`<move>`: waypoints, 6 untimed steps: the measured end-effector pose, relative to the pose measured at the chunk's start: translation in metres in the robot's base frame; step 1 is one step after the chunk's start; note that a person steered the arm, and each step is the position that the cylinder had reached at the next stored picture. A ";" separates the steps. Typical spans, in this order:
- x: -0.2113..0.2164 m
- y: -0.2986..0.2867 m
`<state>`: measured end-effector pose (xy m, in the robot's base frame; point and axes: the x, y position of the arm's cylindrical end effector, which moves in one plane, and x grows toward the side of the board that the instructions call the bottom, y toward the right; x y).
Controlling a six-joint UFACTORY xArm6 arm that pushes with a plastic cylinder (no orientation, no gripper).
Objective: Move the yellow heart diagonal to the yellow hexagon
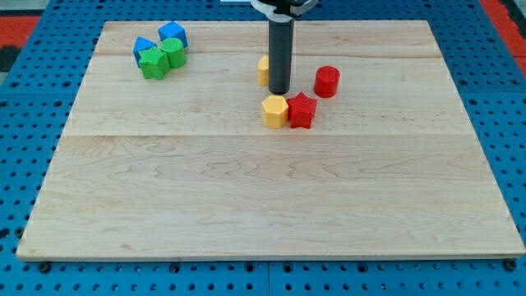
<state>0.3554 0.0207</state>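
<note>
our tip [279, 90] sits at 12 o'clock of yellow hexagon [274, 110], touching yellow heart [263, 71]; no jaws visible, can't tell state.

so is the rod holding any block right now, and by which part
Nothing is held; the rod can only push. My tip stands just right of the partly hidden yellow heart block, seemingly touching its side, above the yellow hexagon block and red star block.
</note>
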 end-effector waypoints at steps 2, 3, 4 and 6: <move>-0.001 -0.004; -0.001 0.009; -0.035 0.026; -0.054 -0.085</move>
